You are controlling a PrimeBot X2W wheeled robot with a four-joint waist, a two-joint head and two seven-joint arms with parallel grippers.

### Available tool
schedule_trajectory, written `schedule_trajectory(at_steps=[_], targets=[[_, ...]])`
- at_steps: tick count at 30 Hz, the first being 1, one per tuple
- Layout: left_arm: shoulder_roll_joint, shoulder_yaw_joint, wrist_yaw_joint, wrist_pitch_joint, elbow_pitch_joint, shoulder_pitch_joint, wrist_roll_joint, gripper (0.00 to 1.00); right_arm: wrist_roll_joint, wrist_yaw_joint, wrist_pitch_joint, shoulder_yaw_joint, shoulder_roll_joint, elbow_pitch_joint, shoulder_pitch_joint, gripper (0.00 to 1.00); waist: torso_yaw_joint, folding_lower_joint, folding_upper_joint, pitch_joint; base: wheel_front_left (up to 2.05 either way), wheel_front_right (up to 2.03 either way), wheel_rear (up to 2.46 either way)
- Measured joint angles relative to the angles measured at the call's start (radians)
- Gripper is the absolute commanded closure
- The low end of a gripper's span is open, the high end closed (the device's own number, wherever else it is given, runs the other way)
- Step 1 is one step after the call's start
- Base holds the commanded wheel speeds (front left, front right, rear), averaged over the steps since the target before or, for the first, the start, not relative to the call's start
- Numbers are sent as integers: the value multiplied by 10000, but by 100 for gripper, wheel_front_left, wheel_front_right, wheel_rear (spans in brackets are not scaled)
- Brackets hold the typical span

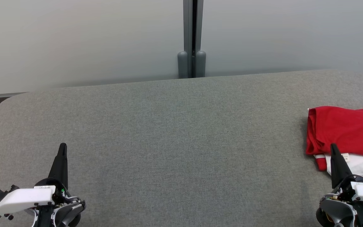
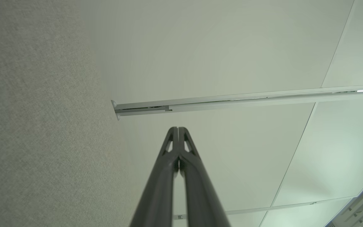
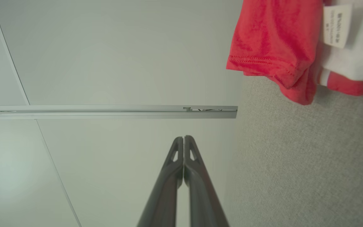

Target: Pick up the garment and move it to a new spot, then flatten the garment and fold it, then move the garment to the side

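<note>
The garment lies folded on the table, at the table's right end. It is red with a white section at its near edge.

**Head view.** The picture's right edge cuts off the garment, so its full outline is not available. The left gripper sits over the table's near left corner and the right gripper over its near right corner. Both are seen edge-on as a single dark blade. The right gripper's tip overlaps the garment's near edge, and contact cannot be confirmed from this angle.

**Right wrist view.** The two fingers are pressed together along their tips with nothing between them. The garment sits off to one side of them and appears to be clear of them. A stitched red hem and a white label are visible, but the label's print is too small to read.

**Left wrist view.** The jaws are likewise pressed together and empty, with the table's grey fabric alongside. A grey post rises behind the table's far edge.
</note>
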State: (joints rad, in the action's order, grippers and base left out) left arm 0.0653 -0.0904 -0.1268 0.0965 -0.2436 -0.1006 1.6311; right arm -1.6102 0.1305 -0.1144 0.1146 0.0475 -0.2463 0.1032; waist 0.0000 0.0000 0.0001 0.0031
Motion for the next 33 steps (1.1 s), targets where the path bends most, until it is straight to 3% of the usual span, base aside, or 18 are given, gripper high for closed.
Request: schedule_trajectory(at_steps=[33], targets=[[-65,-81,0,59,-4,-2,-40,100,-2,0,0,0,0,0,0,100,0,1,0,0,0,0,0]])
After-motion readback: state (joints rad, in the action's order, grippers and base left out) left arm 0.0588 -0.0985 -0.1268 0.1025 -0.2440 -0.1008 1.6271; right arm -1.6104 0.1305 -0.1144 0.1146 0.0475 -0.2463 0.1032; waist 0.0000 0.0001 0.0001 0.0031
